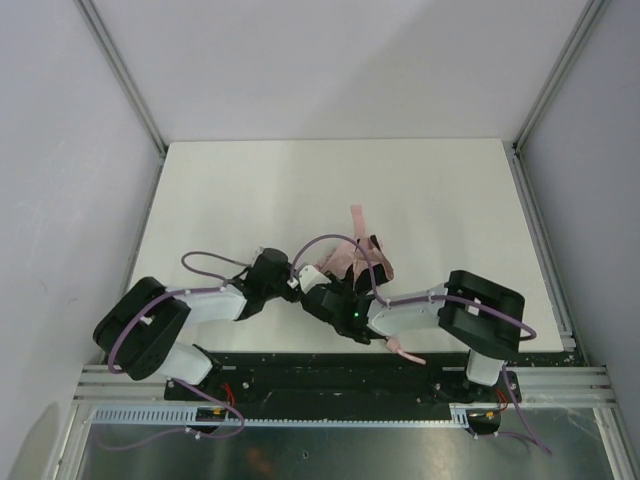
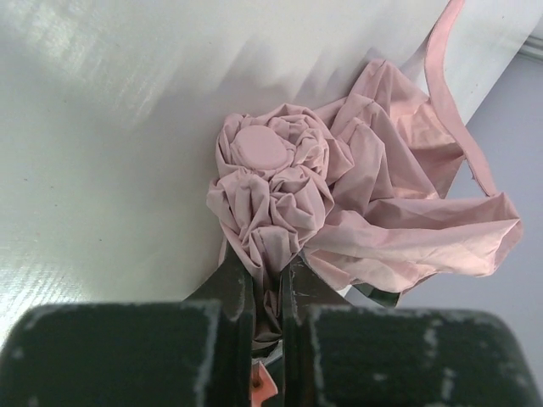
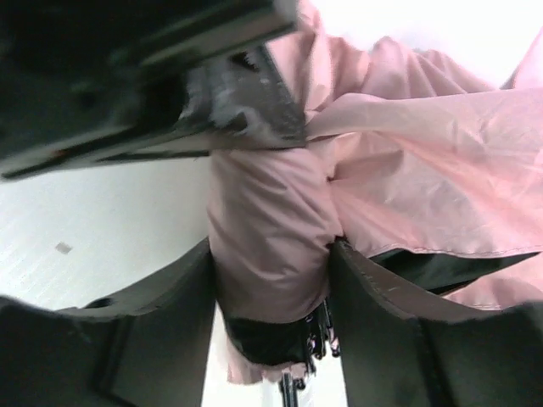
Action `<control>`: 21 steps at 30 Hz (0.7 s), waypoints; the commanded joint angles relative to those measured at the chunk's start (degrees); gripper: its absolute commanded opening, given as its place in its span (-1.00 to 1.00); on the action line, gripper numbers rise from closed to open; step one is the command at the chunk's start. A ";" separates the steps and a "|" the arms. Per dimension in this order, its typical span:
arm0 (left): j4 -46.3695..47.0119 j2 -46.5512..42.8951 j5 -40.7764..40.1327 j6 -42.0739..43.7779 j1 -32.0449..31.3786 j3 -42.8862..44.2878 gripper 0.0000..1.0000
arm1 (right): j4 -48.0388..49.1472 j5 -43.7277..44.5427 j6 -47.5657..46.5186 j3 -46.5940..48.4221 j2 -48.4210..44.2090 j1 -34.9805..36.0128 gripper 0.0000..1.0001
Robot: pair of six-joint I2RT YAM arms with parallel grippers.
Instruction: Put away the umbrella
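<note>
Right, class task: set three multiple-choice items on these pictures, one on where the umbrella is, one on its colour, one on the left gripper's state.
1. Where is the umbrella? A far left corner; B middle of the table, near the arms; C on the floor.
2. Its fabric? A blue; B yellow; C pale pink.
3. The left gripper? A shut on fabric; B wide open; C out of view.
Key: 1 B, the top view shows it just ahead of both arms; 2 C, it is pink in every view; 3 A, its fingers pinch the gathered fabric.
</note>
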 commanded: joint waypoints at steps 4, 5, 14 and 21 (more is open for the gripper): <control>-9.57 -1.33 1.43 0.77 0.11 -1.13 -1.00 | -1.13 -4.42 6.72 0.52 7.23 -5.41 -0.75; -9.57 -1.93 1.09 1.35 0.36 -1.05 -0.96 | -1.12 -7.68 7.54 -0.35 7.43 -6.18 -0.88; -6.69 -9.58 3.74 10.07 9.39 -2.02 0.92 | 3.64 -44.21 13.74 -6.66 10.39 -18.78 -1.00; -5.71 -16.58 6.73 12.93 13.44 -3.57 0.99 | 10.40 -65.87 18.64 -7.37 18.46 -27.54 -1.00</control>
